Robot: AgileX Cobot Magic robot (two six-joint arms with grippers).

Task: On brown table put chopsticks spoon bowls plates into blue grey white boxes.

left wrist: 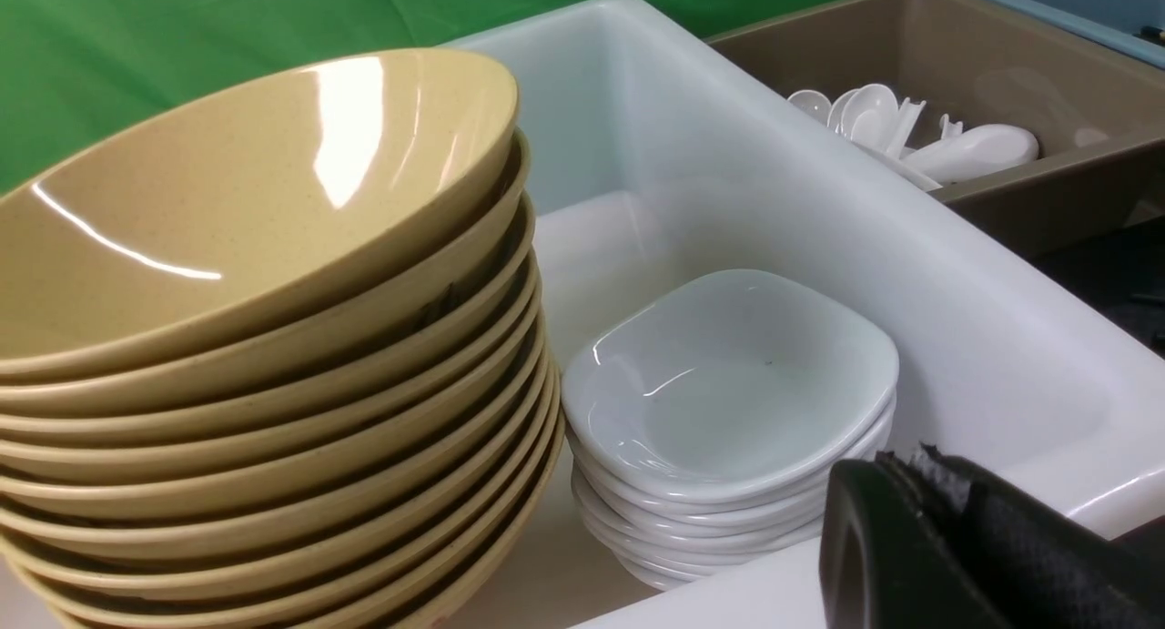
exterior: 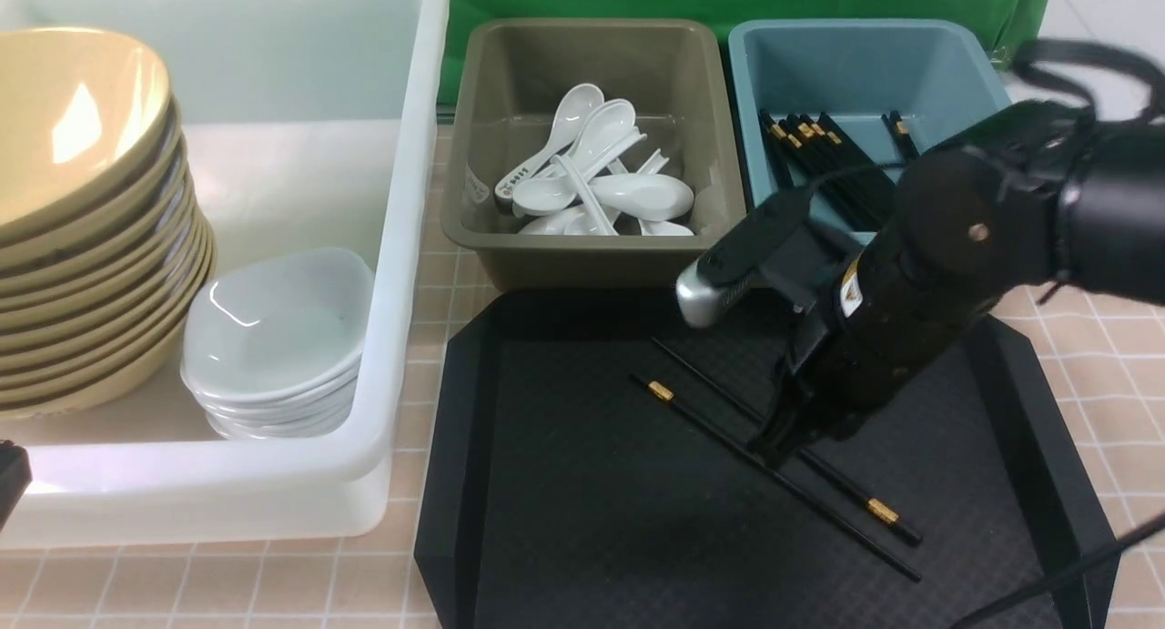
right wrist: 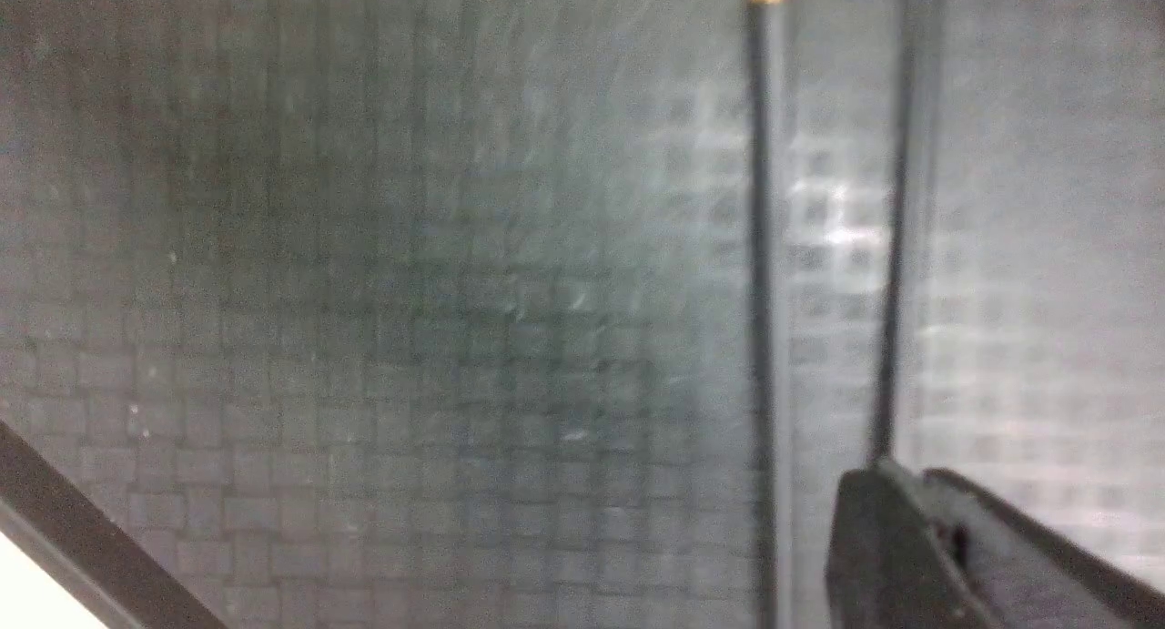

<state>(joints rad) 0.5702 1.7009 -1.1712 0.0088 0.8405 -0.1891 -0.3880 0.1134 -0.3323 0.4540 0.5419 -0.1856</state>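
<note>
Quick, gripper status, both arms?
Left gripper: closed, holding nothing.
Right gripper: jaws slightly open above the two chopsticks lying on the black tray, holding neither, as far as the blurred wrist view shows.

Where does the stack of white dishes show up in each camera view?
Front view: white dishes at lower left, inside the white box, right of the tan bowls.
Left wrist view: white dishes in that box, beside the tan bowls.
Right wrist view: not in it; only black tray and chopsticks.
Shared landmark: the tan bowls, front and left wrist only.
</note>
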